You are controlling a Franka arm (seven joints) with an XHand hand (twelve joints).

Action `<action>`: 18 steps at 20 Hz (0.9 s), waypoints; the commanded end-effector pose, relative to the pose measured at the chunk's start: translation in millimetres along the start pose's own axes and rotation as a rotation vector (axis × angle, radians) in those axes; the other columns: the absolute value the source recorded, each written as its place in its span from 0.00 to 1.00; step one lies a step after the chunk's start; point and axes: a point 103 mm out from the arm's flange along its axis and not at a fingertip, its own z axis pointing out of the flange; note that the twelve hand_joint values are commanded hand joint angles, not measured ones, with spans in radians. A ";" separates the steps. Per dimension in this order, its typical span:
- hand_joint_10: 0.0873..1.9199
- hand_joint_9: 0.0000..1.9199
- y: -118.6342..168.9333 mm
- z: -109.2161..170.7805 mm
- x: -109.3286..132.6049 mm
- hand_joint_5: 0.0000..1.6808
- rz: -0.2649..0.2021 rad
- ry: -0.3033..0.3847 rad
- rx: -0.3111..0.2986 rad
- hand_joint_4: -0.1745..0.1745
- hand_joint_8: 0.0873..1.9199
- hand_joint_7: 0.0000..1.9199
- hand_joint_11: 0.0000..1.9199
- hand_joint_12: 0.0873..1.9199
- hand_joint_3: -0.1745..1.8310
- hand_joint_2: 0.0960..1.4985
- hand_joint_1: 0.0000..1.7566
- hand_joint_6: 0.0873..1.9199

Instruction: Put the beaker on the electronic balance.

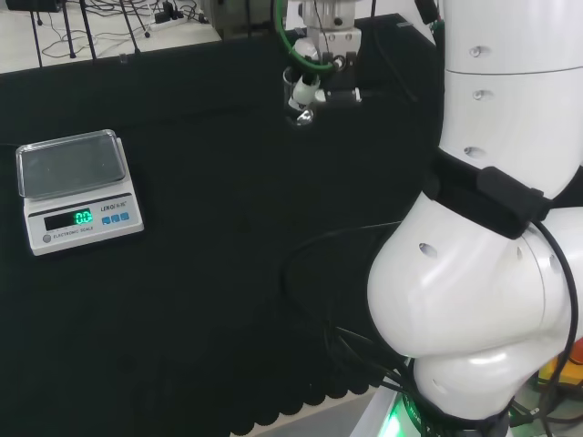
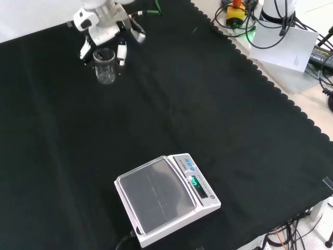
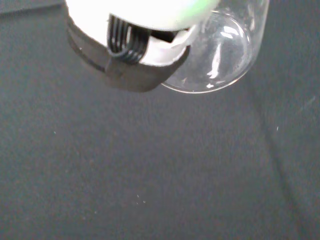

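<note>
Far back over the black cloth (image 2: 171,104), up near the top left of the front view, the hand (image 2: 104,26) is at a small clear glass beaker (image 2: 104,65). Its fingers (image 2: 122,53) point down on either side of the beaker. One is on the left and one is on the right, close by the rim. I cannot tell if they are touching the glass or just beside it. They look fairly straight, not curled tight.

From the head view, the hand (image 1: 321,68) is at the top middle, with the beaker (image 1: 301,91) just under it, and the arm's big white parts (image 1: 483,237) stand on the right.

Up close in the wrist view, the beaker (image 3: 220,55) is round and clear, with nothing to see inside it. A white and black part of the hand (image 3: 135,55) sits in front of it. The cloth (image 3: 150,170) is under it.

The balance (image 2: 166,198) is well apart from the beaker, down at the bottom of the front view. It is white with a see-through tray on top and green lit numbers on its front. In the head view the balance (image 1: 77,187) sits at the left side. Its tray has nothing on it. The beaker is not yet on the balance.
</note>
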 end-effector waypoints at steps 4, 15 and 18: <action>0.71 0.50 -10.4 -18.1 14.4 0.41 -0.036 -0.034 -0.001 0.24 0.85 0.37 0.52 0.56 0.48 0.53 0.77 0.79; 0.71 0.51 13.3 -26.6 90.6 0.42 -0.168 -0.059 0.011 0.24 0.85 0.37 0.52 0.56 0.49 0.52 0.77 0.79; 0.71 0.51 20.5 -24.6 128.5 0.42 -0.200 -0.048 0.026 0.24 0.85 0.37 0.51 0.56 0.49 0.52 0.77 0.79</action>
